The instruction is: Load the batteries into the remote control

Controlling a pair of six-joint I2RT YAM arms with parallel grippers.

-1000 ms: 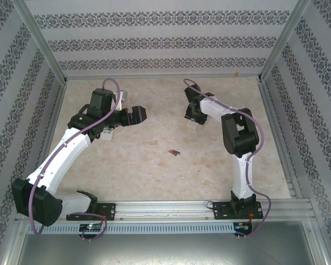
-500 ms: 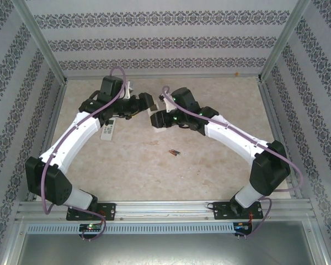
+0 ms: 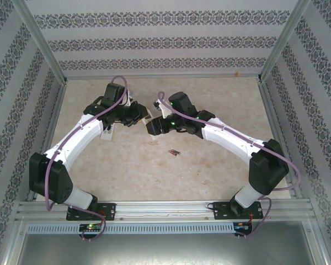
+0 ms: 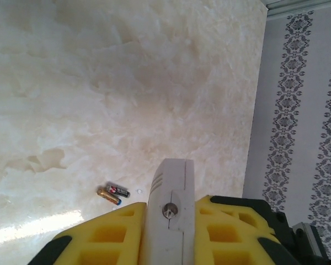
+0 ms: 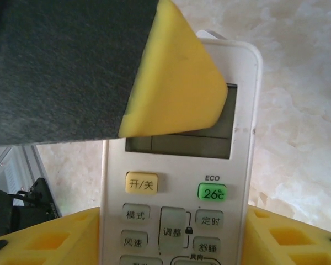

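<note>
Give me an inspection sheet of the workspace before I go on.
Surface: beige marbled table, faint blotches.
Job's things: two batteries lying together on the table, untouched; remote held up, buttons facing the right wrist camera.
Clutter: second white remote on the table beside the left arm.
Grippers: left gripper closed on the remote, right gripper opening around it.
Cables: purple cable along each arm, no snag seen.
Surroundings: patterned walls, metal frame; nothing else seen.

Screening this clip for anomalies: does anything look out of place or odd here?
Mildly odd: the left claw and right claw are both around the same remote, while the batteries lie loose on the table, so no claw is free. Nothing looks damaged or spilled.
</note>
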